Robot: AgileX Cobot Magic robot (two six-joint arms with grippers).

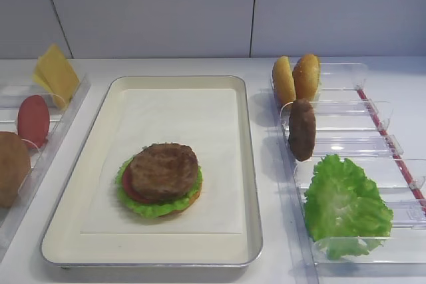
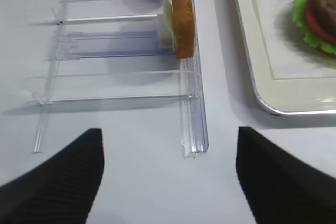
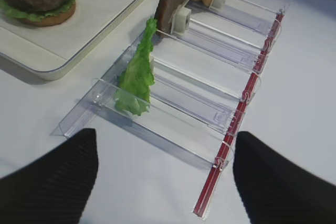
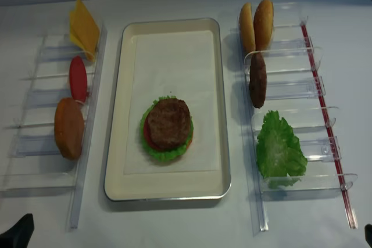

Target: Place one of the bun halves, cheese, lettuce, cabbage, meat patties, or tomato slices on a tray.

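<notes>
The tray [image 1: 251,164] lies in the middle, lined with white paper. On it a meat patty [image 1: 164,171] tops a stack of tomato, lettuce and bun base. In the right rack stand two bun halves [image 1: 296,78], another patty [image 1: 301,129] and a lettuce leaf [image 1: 346,204]. The left rack holds cheese [image 1: 56,74], a tomato slice [image 1: 33,120] and a bun half [image 1: 12,167]. Cabbage is out of view. My left gripper [image 2: 168,182] hovers open and empty near the left rack's front end. My right gripper [image 3: 165,182] is open and empty before the lettuce [image 3: 137,74].
Clear plastic racks flank the tray, one on the left [image 4: 35,143] and one on the right [image 4: 302,85] with a red strip [image 4: 331,137] along its outer edge. A pale wall [image 1: 200,4] closes the back of the white table.
</notes>
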